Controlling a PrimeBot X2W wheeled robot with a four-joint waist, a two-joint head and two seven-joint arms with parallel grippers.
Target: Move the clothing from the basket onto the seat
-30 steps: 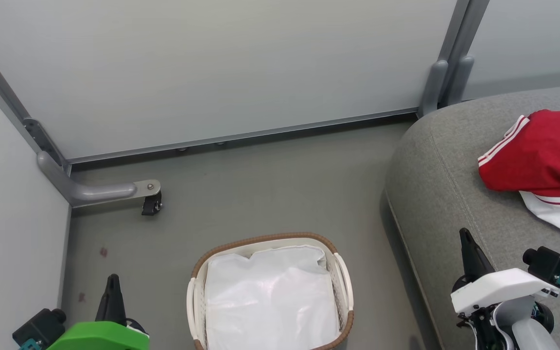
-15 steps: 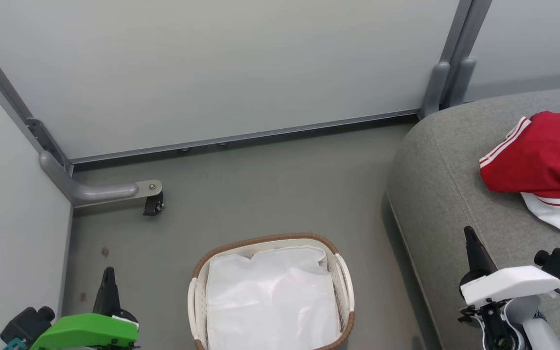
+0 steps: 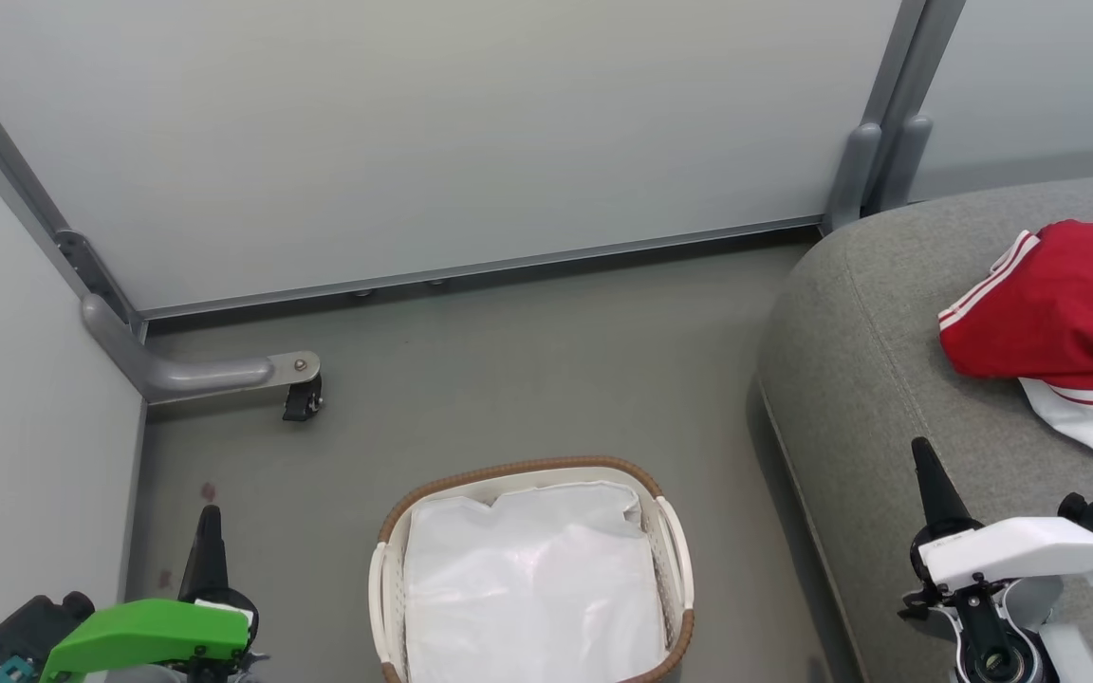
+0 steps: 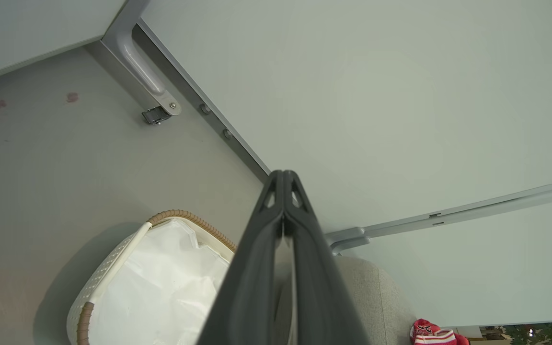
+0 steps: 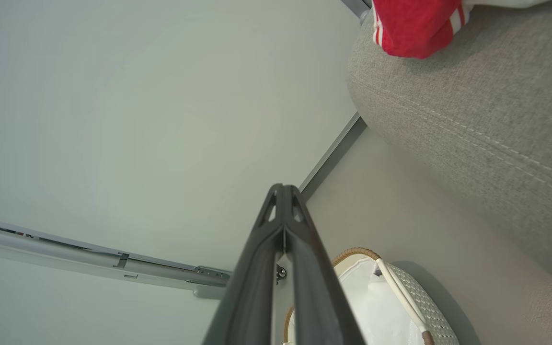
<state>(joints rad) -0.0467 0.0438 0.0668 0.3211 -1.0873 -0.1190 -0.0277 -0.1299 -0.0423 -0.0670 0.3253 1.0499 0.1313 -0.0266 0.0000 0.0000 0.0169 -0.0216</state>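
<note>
An oval white perforated plastic basket with a brown woven rim (image 3: 527,467) stands on the smooth grey floor (image 3: 509,360), its long axis running away from the robot and its near end cut off by the head view's bottom edge. Open floor lies all round it: wide toward the pale partition panels (image 3: 414,142), narrower toward the large grey woven-fabric seat (image 3: 888,332) with its rounded corner and stitched seam. A crumpled plain white liner sheet (image 3: 527,588) fills the basket. The bright red soft clothing (image 3: 1059,304) lies bunched on the seat, well apart from the basket, white-striped hem pointing toward the seat's rounded corner, the rest cut off at the right. The left gripper (image 3: 208,522) hangs over bare floor left of the basket, the right gripper (image 3: 926,465) over the seat; both have their jaws pressed together, pinching nothing.
</note>
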